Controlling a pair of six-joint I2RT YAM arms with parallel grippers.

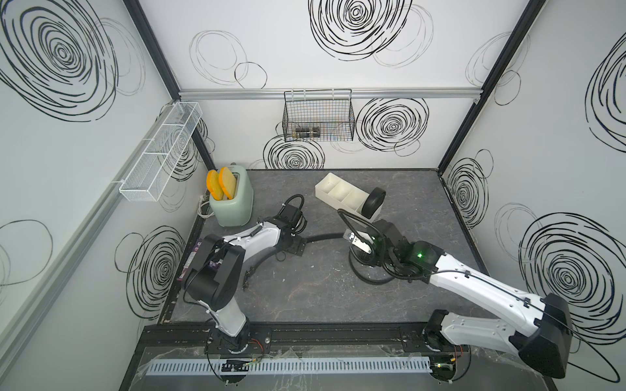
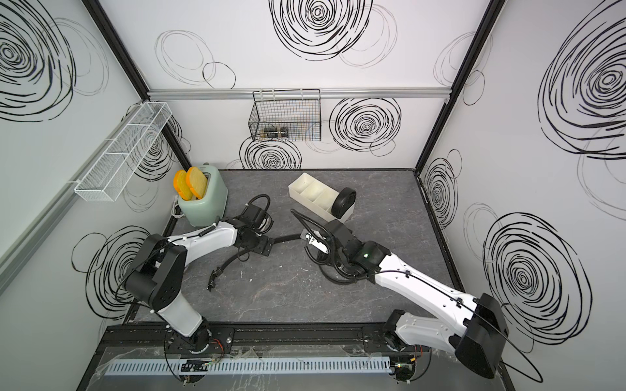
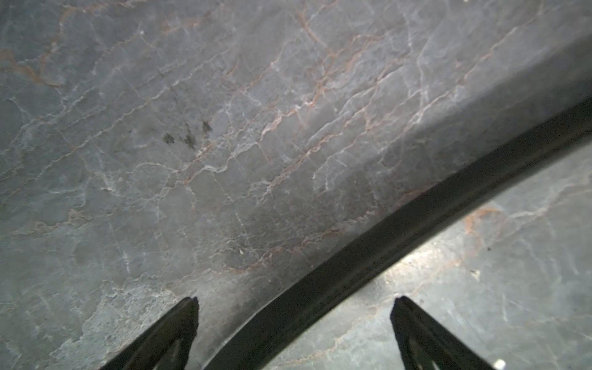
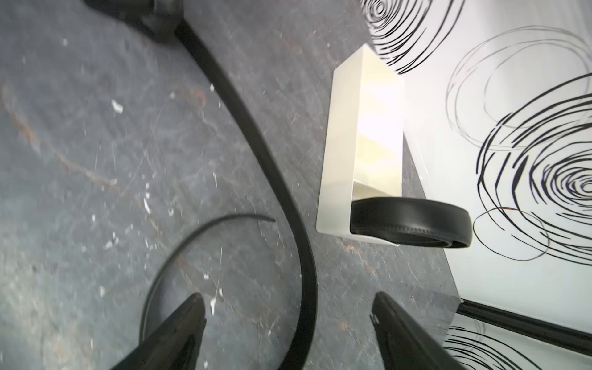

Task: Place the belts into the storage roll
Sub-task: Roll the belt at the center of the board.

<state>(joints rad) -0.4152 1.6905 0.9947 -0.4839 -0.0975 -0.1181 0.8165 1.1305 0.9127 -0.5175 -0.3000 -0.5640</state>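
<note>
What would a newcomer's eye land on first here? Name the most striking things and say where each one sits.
First comes the coiled black belt, standing on edge in the end compartment of the cream tray, towards the back right of the table. Next are the orange toast slices sticking up from the mint-green toaster in the far left corner. Then there is the loose belt, lying uncoiled across the middle of the table.

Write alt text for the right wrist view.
Open right gripper above a loose black belt curving across the grey table. Beyond it, the cream storage roll holds a coiled belt in its end compartment, standing above the rim.
</note>
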